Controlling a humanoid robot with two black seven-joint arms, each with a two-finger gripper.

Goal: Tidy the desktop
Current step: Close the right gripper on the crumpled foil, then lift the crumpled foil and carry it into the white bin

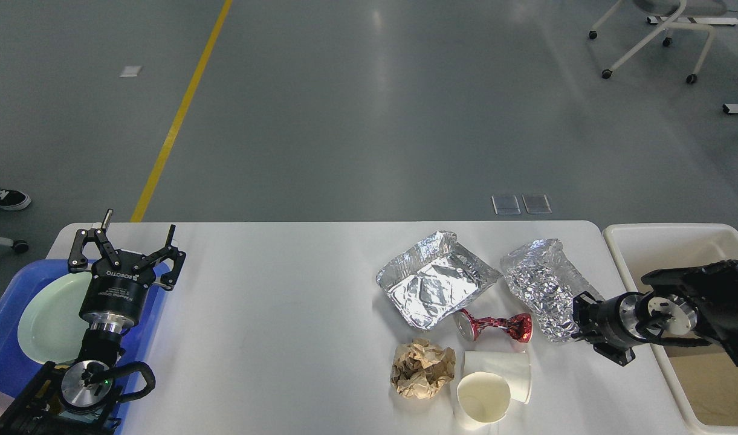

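Note:
The white desktop (272, 314) carries litter on its right half. There lie a flattened foil tray (435, 290), a crumpled foil bundle (541, 284), a crushed red can (495, 326), a brown paper ball (422, 368) and two white paper cups (483, 396). My right gripper (577, 317) comes in from the right and is shut on the lower right edge of the foil bundle. My left gripper (127, 244) stands open at the far left with nothing between its fingers.
A blue tray (6, 356) holding a pale green plate (48, 320) sits at the table's left end under my left arm. A cream bin (622, 241) stands just past the table's right edge. An office chair (659, 36) stands far back.

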